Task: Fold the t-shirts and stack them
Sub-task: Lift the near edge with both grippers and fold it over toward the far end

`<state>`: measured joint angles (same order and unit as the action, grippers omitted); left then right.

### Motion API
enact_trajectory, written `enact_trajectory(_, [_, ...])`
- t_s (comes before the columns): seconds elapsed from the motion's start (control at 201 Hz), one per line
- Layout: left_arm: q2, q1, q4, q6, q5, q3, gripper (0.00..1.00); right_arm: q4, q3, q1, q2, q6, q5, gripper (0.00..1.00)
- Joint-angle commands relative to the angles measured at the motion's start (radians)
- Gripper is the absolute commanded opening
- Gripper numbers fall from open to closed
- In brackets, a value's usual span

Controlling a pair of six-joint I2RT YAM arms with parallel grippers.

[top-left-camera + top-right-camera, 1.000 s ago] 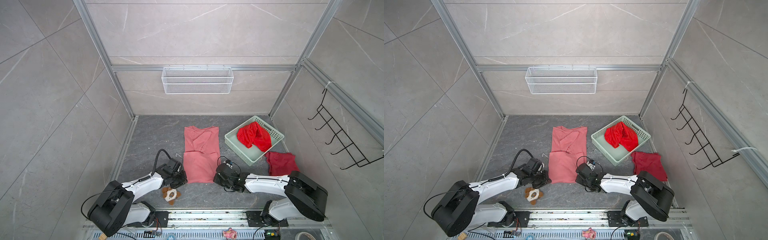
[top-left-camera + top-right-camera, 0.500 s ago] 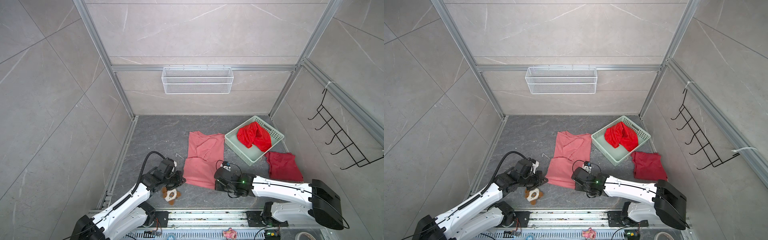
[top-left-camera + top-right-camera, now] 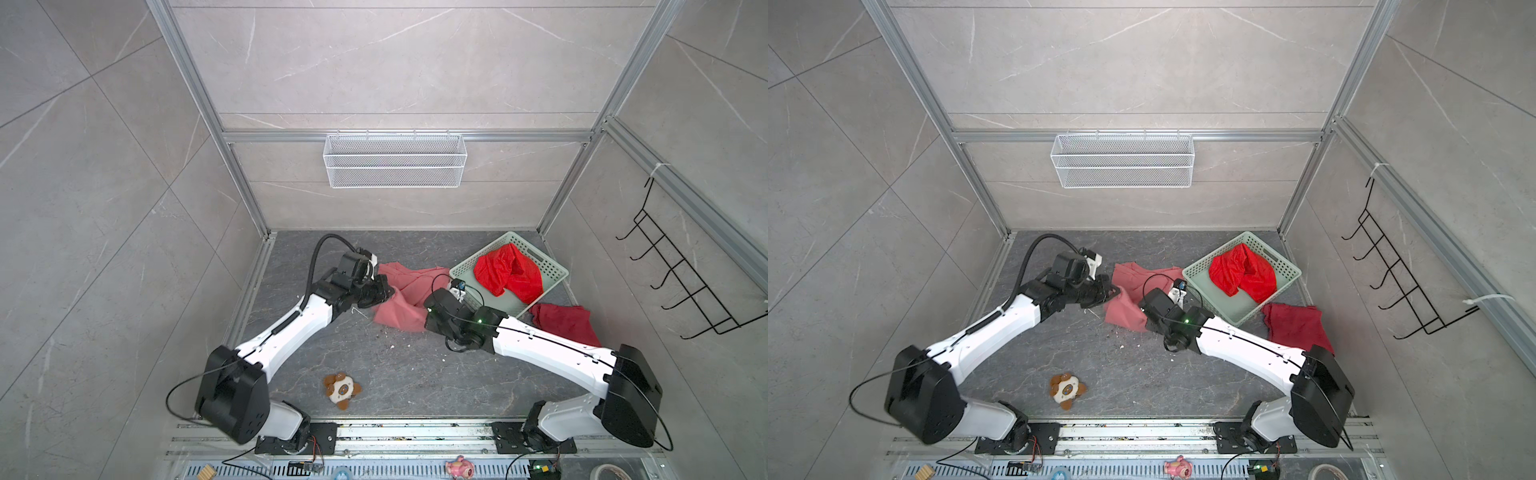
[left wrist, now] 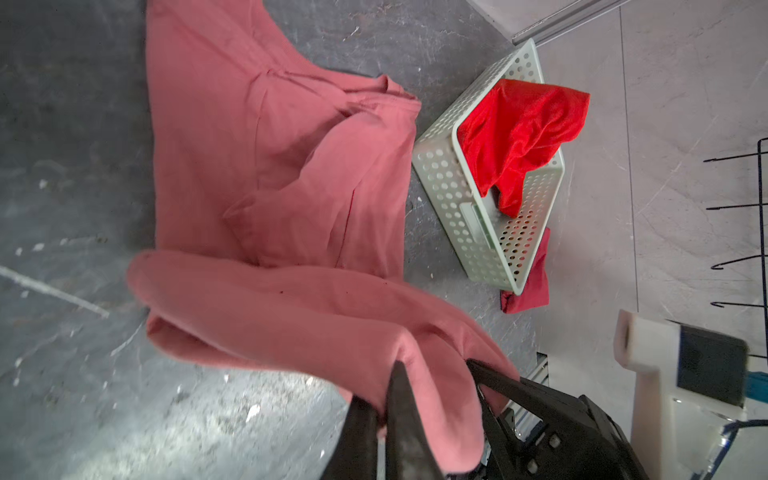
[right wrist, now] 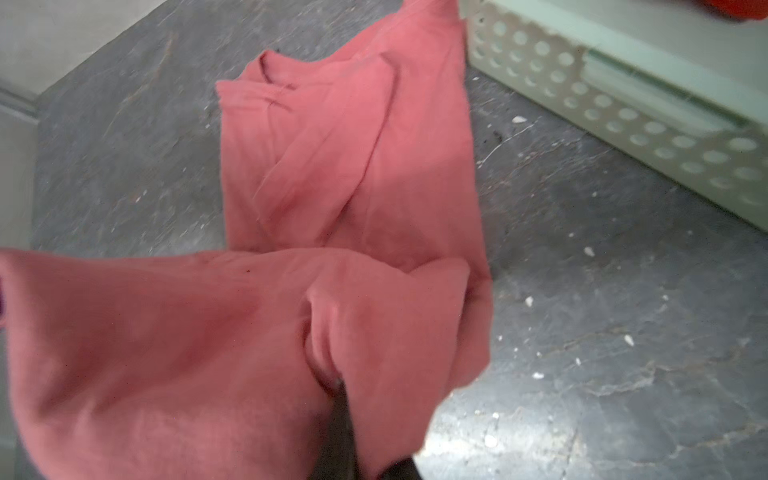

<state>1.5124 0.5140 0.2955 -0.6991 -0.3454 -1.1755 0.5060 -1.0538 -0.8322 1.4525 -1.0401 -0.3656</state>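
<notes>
In both top views the salmon-pink soft cloth t-shirt (image 3: 409, 303) is no longer stretched flat along the dark grey stone-patterned desk (image 3: 399, 365), as it is a second ago. The left gripper (image 3: 390, 293) and right gripper (image 3: 425, 321), low at the near hem back then, now reach far forward with that hem lifted toward the collar. The shirt sits doubled over just beside the pale green perforated plastic basket (image 3: 555, 270). The bright scarlet t-shirt (image 3: 507, 272) lies crumpled in that basket, and the dark crimson t-shirt (image 3: 565, 326) lies on the desk beside it; neither has moved. In the left wrist view the left gripper (image 4: 384, 399) is clamped tight on a pinch of pink hem, and the cloth sags from it over the flat collar half. In the blurred right wrist view the right gripper (image 5: 340, 401) is likewise closed, with pink cloth bunched round its dark finger. This looks like the half-fold in mid-swing: the hem still has to be laid down squarely, and the scarlet shirt waits.
</notes>
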Motion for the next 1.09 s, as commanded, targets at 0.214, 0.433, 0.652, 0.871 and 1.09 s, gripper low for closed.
enact_trajectory(0.214, [0.371, -0.137, -0.122, 0.039, -0.195, -0.329, 0.0, -0.05, -0.321, 0.174, 0.316, 0.092, 0.089, 0.11])
enact_trajectory(0.433, [0.63, -0.175, -0.102, 0.027, -0.217, -0.577, 0.0, -0.117, -0.409, 0.252, 0.448, 0.08, 0.028, 0.33])
enact_trajectory(0.652, [0.895, -0.226, -0.104, -0.087, -0.279, -0.86, 0.0, -0.208, -0.463, 0.282, 0.46, 0.184, -0.011, 0.51])
enact_trajectory(0.871, [0.936, -0.253, -0.098, -0.083, -0.291, -0.911, 0.44, -0.262, -0.399, 0.258, 0.436, 0.233, 0.069, 0.51])
enact_trajectory(1.09, [0.7, -0.269, -0.062, 0.07, -0.178, -0.671, 0.64, -0.207, -0.482, 0.222, 0.564, 0.239, 0.056, 0.49])
